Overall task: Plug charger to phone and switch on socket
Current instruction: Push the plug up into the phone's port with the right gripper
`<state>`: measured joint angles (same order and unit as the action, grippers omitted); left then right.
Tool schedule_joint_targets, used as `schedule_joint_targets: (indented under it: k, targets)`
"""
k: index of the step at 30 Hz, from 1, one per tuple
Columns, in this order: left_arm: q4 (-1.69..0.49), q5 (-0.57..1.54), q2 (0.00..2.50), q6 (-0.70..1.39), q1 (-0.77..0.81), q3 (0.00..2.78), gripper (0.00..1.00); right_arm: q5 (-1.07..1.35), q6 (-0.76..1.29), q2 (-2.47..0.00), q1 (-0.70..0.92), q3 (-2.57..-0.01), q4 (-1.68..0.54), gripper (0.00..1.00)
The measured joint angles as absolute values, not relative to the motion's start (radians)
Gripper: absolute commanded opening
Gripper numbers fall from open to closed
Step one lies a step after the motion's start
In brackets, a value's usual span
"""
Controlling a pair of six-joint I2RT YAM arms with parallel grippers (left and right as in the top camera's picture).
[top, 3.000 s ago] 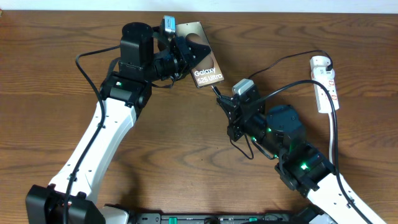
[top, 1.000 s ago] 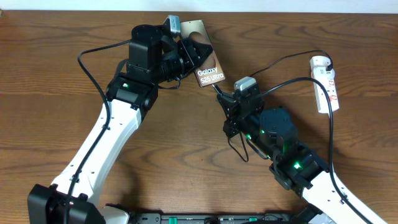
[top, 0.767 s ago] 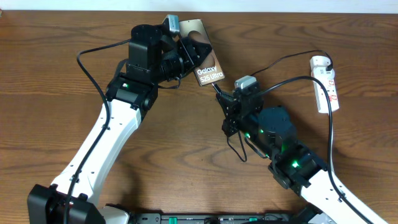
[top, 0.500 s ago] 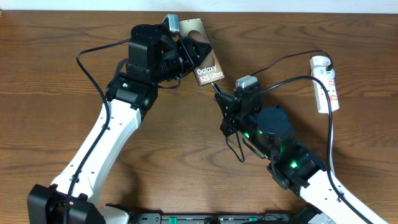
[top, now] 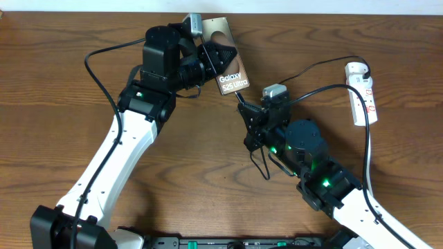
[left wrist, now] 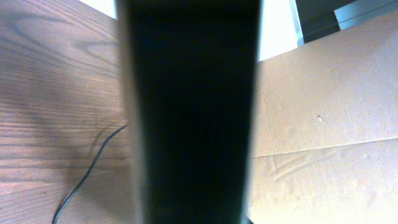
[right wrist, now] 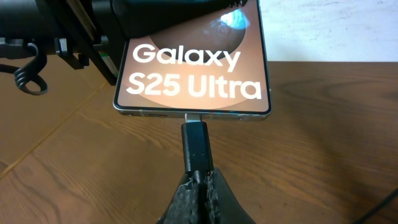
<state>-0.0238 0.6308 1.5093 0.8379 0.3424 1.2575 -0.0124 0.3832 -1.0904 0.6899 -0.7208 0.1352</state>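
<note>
The phone (top: 232,76) is showing white "Galaxy S25 Ultra" lettering across its brown face, below a dark oval. The left claw (top: 213,54) is clenching around the phone's upper part, holding it near the middle of the worktop's (top: 55,83) far edge. The phone's long axis is running diagonally, with its bottom short edge pointing toward the near right, at the right claw (right wrist: 199,183). That claw is pinching the charger (right wrist: 196,146) shut between its fingertips. The black connector is standing in line with the phone's long axis, its metal tip meeting the port in the bottom edge. The socket (top: 363,97), white with red markings too small to read, is lying by the worktop's right edge, its length running near to far.
</note>
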Motion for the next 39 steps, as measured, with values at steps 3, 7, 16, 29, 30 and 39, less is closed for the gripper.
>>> schedule_joint_targets:
  k: [3, 7, 16, 29, 30, 39]
  targets:
    - [-0.021, 0.625, 1.509, 0.830, 0.348, 1.259, 0.07, -0.013, 0.383, -1.091, 0.690, -0.711, 0.154, 0.01]
    - [-0.029, 0.619, 1.509, 0.829, 0.353, 1.267, 0.07, -0.013, 0.387, -1.092, 0.690, -0.704, 0.180, 0.01]
    - [-0.052, 0.596, 1.509, 0.830, 0.373, 1.281, 0.07, -0.019, 0.387, -1.094, 0.691, -0.689, 0.221, 0.01]
    - [-0.070, 0.574, 1.509, 0.814, 0.387, 1.297, 0.07, -0.030, 0.385, -1.098, 0.691, -0.683, 0.249, 0.01]
    - [-0.069, 0.573, 1.509, 0.811, 0.389, 1.297, 0.07, -0.030, 0.384, -1.098, 0.691, -0.683, 0.249, 0.01]
    - [-0.096, 0.602, 1.509, 0.772, 0.395, 1.301, 0.07, -0.026, 0.373, -1.102, 0.691, -0.683, 0.270, 0.50]
